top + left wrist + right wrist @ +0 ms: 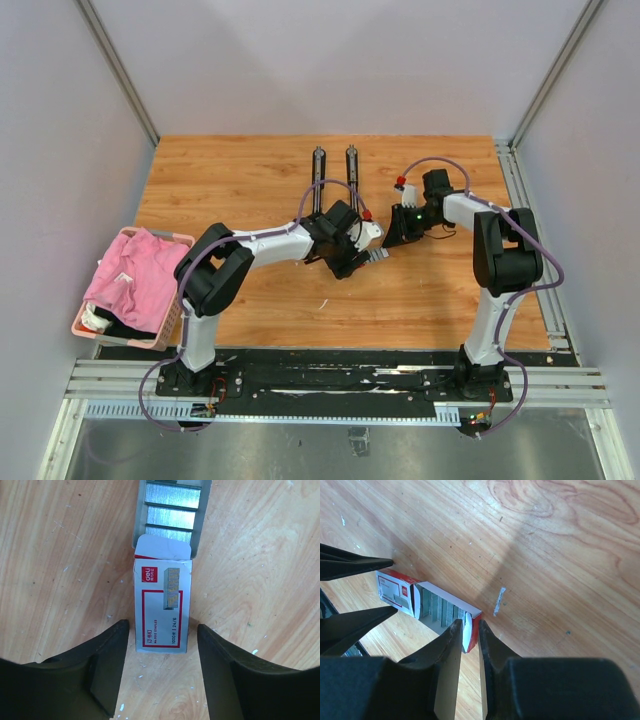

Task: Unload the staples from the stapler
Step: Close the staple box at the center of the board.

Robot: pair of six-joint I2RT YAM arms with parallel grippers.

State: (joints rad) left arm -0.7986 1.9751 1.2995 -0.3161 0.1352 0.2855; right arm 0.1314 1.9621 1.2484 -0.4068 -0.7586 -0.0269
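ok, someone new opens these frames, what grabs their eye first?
Mid-table sits a red-and-white staple box: the left tool stands open astride it, and the right tool pinches the end of its pulled-out tray, rows of silvery staples showing. Beyond them the black stapler lies untouched toward the far edge, and a pink cloth fills a basket at the left.

The table (60, 555) I'm working over is wood with a slight sheen, its grain plain and its surface scuffed with pale flecks. The staple box (162, 610) is smooth printed card, faintly glossy, and the staples (172, 517) in its tray are bright ribbed metal. My left gripper (162, 626) has matt black plastic fingers (102, 675).
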